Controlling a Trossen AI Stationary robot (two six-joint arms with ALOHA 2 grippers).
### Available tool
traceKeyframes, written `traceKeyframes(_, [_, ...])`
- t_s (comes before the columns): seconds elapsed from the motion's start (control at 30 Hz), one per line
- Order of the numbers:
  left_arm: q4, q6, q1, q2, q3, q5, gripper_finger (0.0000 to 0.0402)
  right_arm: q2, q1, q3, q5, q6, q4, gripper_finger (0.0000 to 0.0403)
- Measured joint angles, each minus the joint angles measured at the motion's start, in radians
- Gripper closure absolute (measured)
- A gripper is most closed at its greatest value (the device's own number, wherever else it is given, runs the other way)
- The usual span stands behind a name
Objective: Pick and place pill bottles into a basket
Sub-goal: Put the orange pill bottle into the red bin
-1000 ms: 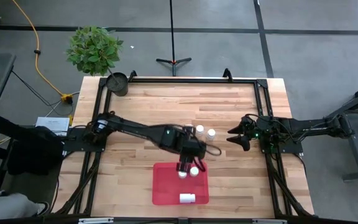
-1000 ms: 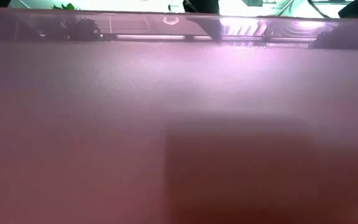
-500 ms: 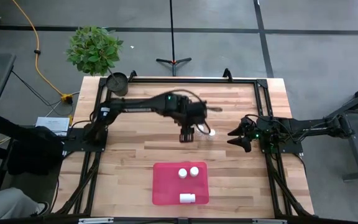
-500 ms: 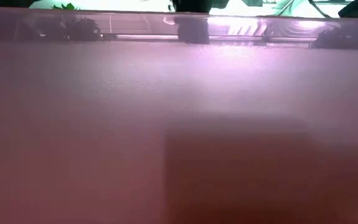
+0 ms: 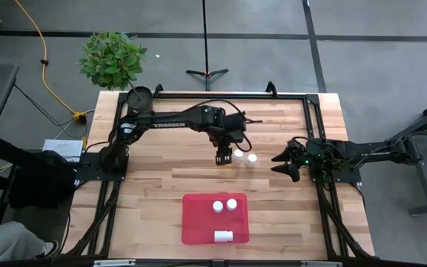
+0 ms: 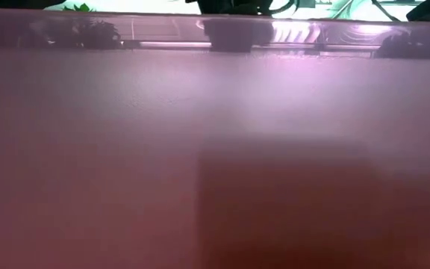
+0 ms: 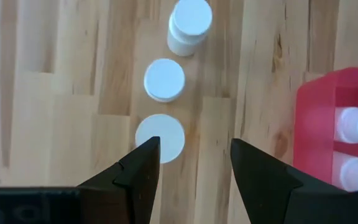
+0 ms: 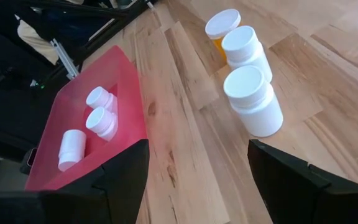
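Note:
Three white-capped pill bottles stand upright in a row on the wooden table, seen in the left wrist view (image 7: 164, 79) and the right wrist view (image 8: 250, 93); the one farthest from my right gripper has an orange body (image 8: 219, 38). Two of them show in the high view (image 5: 245, 156). My left gripper (image 7: 194, 155) is open and empty above the row's end (image 5: 221, 156). The red tray (image 5: 199, 222) holds three more bottles (image 5: 224, 205), one of them lying down. My right gripper (image 5: 284, 165) waits open at the table's right side.
A small dark round pot (image 5: 139, 98) stands at the table's far left corner. A black frame (image 5: 221, 95) runs along the table's edges. Bare wood lies between the bottle row and the tray. The low view shows mostly a blurred pink surface (image 6: 215, 149).
My left gripper has gone from above the red tray toward the table's far edge and now hangs over the row of standing bottles. The bottles in the tray and on the table have stayed where they were.

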Motion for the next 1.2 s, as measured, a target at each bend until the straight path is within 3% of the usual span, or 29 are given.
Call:
traceKeyframes(0.33, [0.029,0.02,0.002,0.0,-0.087,-0.032,0.0172,0.0,0.0,0.0,-0.001,-0.003,0.0,0.0139])
traceKeyframes(0.73, [0.141,0.061,0.002,0.0,-0.092,-0.027,0.0172,0.0,0.0,0.0,0.001,-0.021,-0.001,0.0139])
traceKeyframes(1.2, [0.133,0.077,0.002,0.0,-0.092,-0.023,0.0172,0.0,0.0,0.0,-0.017,-0.021,-0.031,0.0139])
